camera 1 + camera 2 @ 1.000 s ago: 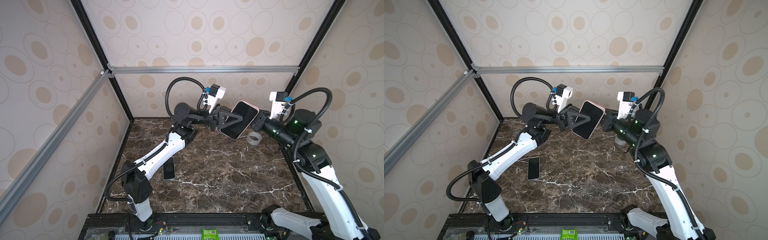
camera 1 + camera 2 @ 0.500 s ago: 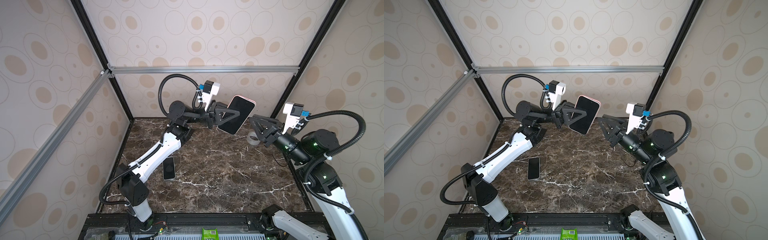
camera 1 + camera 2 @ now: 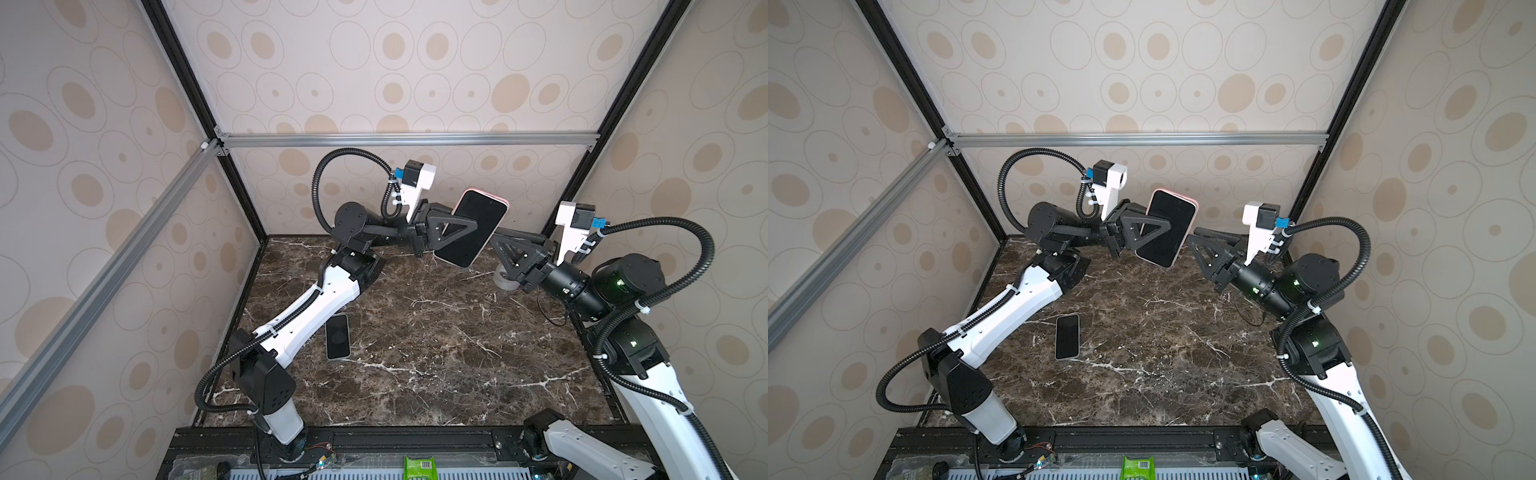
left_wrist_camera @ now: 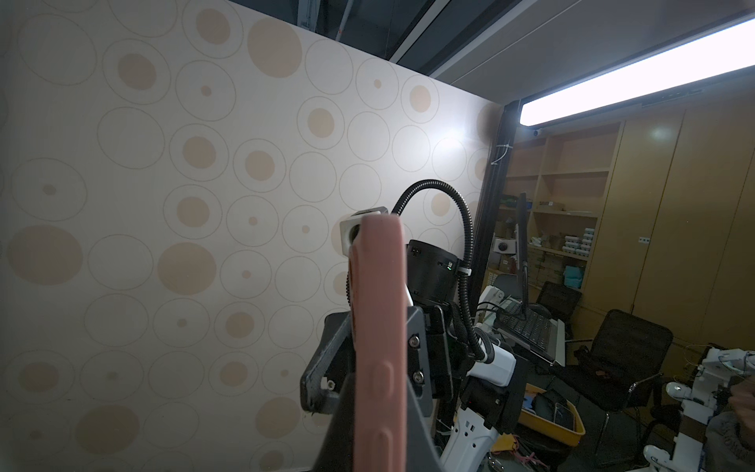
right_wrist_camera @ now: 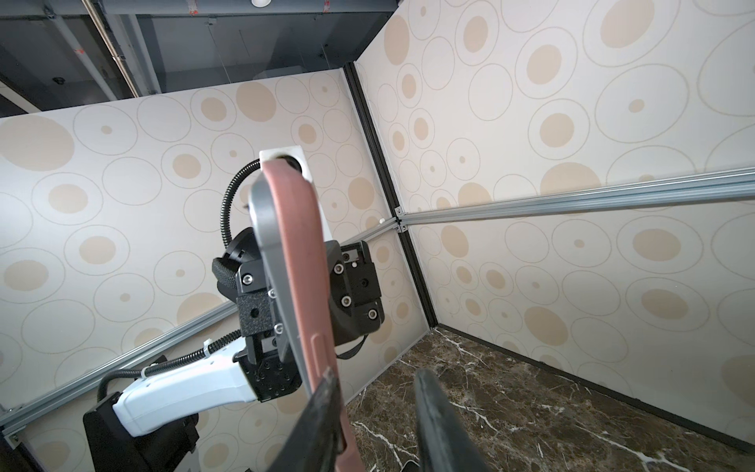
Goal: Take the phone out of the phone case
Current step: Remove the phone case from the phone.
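Note:
The phone [image 3: 478,245] [image 3: 1169,241], dark screen toward the top cameras, sits in its pink phone case [image 4: 378,286] [image 5: 298,253]. It is held tilted in the air above the back of the table. My left gripper [image 3: 465,226] [image 3: 1156,228] [image 4: 378,351] is shut on it across its thickness. My right gripper [image 3: 496,241] [image 3: 1191,239] [image 5: 376,380] is open at the phone's lower right edge. In the right wrist view one of its fingers [image 5: 322,412] overlaps the case's side, and the gap between its jaws holds nothing.
A second, bare phone [image 3: 337,336] [image 3: 1067,336] lies flat on the marble table [image 3: 415,353] beside the left arm. A clear tape roll [image 3: 505,282] sits under the right gripper. Patterned walls close in three sides.
My right gripper left the phone's edge, drew back to the right with its jaws opening wider, and has now returned to that edge. The left gripper kept its grip throughout.

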`<state>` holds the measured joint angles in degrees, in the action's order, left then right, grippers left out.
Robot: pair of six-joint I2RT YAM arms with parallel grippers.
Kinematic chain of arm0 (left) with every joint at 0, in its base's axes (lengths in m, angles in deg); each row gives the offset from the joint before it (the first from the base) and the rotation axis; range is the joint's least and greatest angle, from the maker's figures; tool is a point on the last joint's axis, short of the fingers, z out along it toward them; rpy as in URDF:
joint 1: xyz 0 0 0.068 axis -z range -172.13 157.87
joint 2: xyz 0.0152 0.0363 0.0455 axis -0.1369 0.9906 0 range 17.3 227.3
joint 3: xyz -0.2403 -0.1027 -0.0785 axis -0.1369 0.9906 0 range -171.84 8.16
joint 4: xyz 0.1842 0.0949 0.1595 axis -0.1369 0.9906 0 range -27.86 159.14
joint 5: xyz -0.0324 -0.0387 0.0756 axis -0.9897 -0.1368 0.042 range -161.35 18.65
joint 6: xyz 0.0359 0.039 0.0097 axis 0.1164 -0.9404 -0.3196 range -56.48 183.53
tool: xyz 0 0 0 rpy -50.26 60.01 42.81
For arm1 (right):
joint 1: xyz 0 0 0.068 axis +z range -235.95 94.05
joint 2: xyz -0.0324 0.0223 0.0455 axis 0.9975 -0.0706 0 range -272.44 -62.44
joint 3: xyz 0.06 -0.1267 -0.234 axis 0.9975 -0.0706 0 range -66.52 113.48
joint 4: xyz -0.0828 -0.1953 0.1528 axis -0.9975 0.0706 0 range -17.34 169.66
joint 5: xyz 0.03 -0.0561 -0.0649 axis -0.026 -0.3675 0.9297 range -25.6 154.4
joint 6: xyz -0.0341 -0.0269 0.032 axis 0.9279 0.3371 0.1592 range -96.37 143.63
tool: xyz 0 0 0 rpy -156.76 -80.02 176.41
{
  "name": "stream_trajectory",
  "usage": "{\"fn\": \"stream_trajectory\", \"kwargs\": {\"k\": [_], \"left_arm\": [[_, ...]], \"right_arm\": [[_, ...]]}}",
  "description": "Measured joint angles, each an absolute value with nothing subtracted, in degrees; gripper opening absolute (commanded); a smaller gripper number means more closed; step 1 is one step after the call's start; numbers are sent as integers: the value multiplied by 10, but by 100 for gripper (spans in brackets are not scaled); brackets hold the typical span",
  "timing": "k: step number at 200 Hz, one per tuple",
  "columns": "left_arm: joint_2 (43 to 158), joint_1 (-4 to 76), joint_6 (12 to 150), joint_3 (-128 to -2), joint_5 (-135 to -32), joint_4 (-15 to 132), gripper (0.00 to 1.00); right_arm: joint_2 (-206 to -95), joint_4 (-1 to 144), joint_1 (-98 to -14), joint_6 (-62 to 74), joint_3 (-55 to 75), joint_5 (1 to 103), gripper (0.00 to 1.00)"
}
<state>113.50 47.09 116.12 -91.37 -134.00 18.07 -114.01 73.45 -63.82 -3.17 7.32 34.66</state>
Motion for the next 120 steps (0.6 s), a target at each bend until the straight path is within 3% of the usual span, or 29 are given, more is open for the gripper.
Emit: {"fn": "stream_trajectory", "kwargs": {"k": [120], "left_arm": [[1135, 470, 1162, -913, -1340, 181, 0]], "right_arm": [[-1140, 726, -638, -31, 70, 344, 33]]}}
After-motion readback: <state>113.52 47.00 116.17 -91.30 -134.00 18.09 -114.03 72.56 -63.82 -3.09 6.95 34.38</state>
